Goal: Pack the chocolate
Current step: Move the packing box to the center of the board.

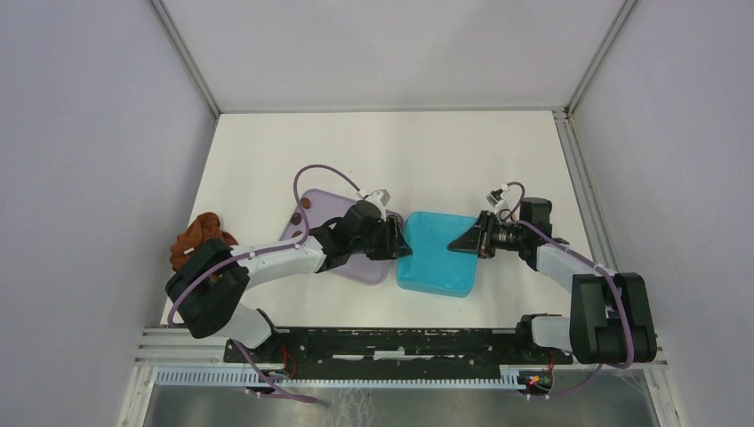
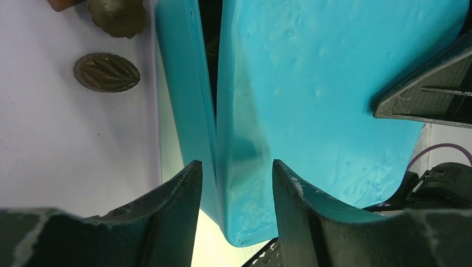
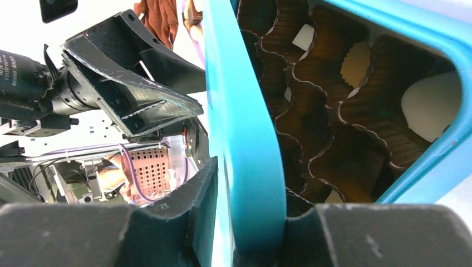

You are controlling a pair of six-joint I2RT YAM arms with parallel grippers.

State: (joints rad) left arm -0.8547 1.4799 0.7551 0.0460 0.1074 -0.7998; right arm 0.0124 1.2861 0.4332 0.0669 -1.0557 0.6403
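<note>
Both arms bend inward to the teal box (image 1: 436, 253). The left claw (image 2: 235, 164) gapes astride its left edge; the right claw (image 3: 250, 178) straddles the lid (image 3: 239, 111), though I cannot tell whether it pinches. Chocolate (image 3: 428, 105) sits inside the box beside that claw, and more lies on the lilac tray (image 1: 333, 203).

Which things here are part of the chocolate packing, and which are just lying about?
Part of the job:
- chocolates
- teal box
- lavender tray holding loose chocolates
- left gripper and right gripper, both at the box

Lying about:
- rust-brown cloth at the table's left edge
</note>
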